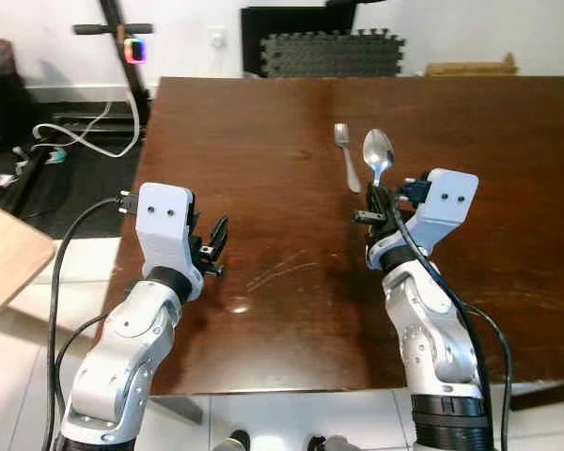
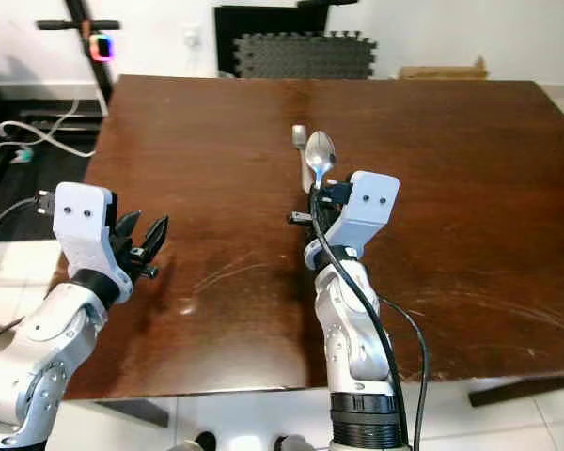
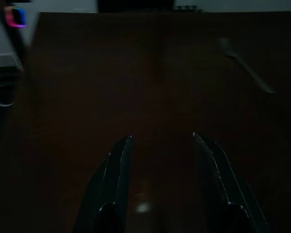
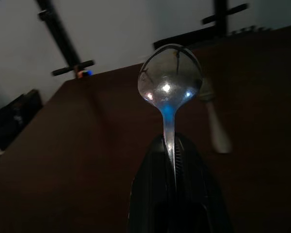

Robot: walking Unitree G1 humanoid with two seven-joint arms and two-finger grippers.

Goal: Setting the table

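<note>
Spoon [image 1: 377, 152] pinched by handle in right gripper [image 1: 377, 202], bowl up; fork [image 1: 347, 156] flat on table [image 1: 263, 141] just beyond, handle toward gripper; left gripper [image 1: 214, 242] spread, farther off.

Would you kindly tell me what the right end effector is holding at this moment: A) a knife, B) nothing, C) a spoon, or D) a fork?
C: the right end effector is shut on the handle of a spoon, bowl pointing up, while the fork lies on the table.
</note>
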